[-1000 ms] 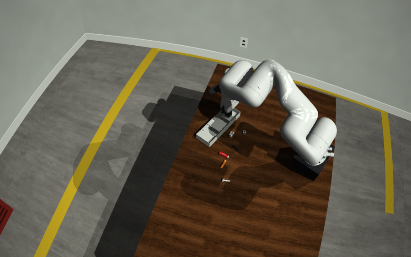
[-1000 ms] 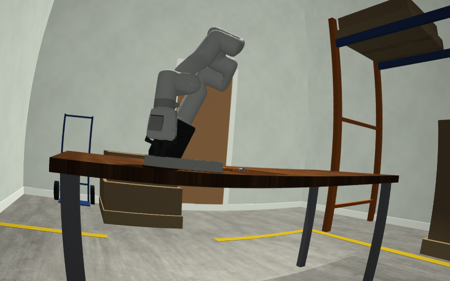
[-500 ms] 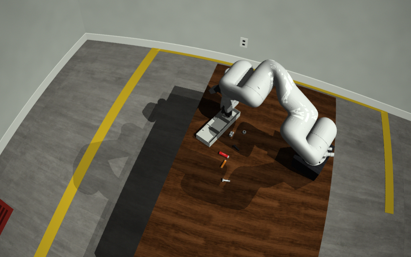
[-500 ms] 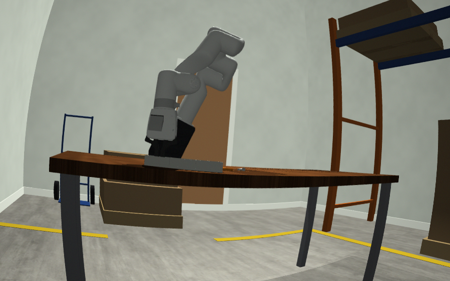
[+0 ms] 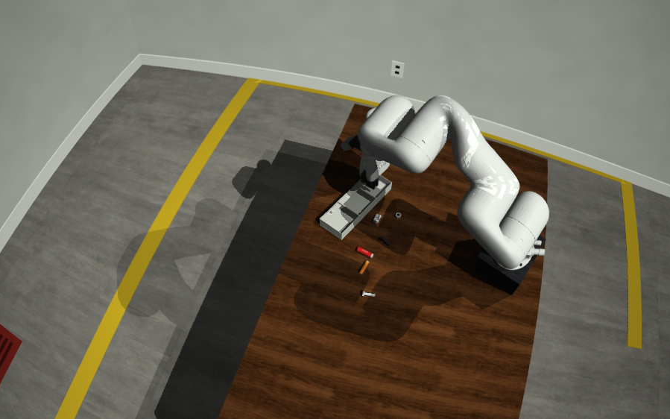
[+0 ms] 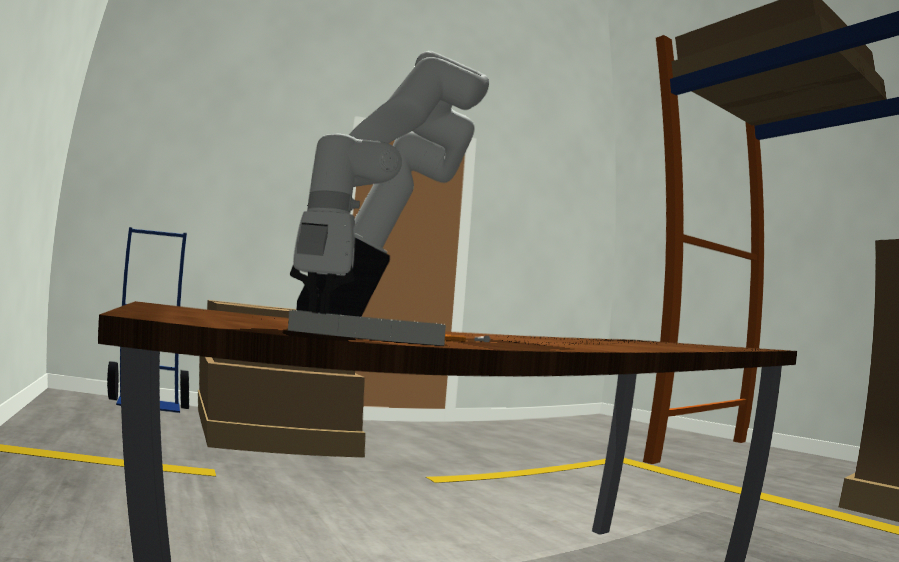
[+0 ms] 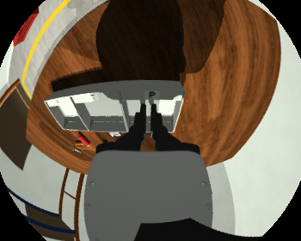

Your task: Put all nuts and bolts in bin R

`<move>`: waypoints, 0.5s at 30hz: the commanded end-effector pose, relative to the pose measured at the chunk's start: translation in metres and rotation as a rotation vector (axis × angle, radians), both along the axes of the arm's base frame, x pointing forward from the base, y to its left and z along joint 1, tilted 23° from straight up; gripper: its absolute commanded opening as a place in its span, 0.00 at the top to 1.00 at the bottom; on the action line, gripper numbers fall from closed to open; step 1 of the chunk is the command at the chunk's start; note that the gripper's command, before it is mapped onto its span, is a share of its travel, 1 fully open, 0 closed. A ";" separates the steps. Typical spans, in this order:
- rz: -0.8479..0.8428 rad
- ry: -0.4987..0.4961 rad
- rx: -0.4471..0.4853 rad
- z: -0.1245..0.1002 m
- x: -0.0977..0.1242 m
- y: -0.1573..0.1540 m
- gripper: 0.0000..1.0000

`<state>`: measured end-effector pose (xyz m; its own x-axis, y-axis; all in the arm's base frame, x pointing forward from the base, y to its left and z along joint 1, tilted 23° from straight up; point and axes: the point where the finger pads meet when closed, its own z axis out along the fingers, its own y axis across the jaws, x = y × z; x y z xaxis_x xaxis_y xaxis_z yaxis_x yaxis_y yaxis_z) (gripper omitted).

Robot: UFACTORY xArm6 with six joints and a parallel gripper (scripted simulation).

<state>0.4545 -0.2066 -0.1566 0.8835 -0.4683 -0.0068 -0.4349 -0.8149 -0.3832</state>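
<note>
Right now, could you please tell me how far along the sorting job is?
Done: nothing I can confirm; no hardware shows inside the bin. In hand: the end effector hangs partly open over the bin's far end, with nothing visibly gripped. Left: the hex nut, the silver piece beside it and the bolt lie on the table.

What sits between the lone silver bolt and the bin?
The orange cylinder and red cylinder lie on the table roughly in line between the bolt and the bin. Both lie flat, so a lifted carry should pass over them.
</note>
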 end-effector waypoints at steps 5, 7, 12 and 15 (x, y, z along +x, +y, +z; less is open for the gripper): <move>-0.001 -0.003 -0.002 0.011 -0.001 -0.005 0.93; -0.001 -0.003 -0.002 0.012 -0.001 -0.005 0.93; -0.001 -0.003 -0.002 0.017 -0.002 -0.007 0.93; -0.001 -0.003 -0.002 0.025 -0.003 -0.010 0.93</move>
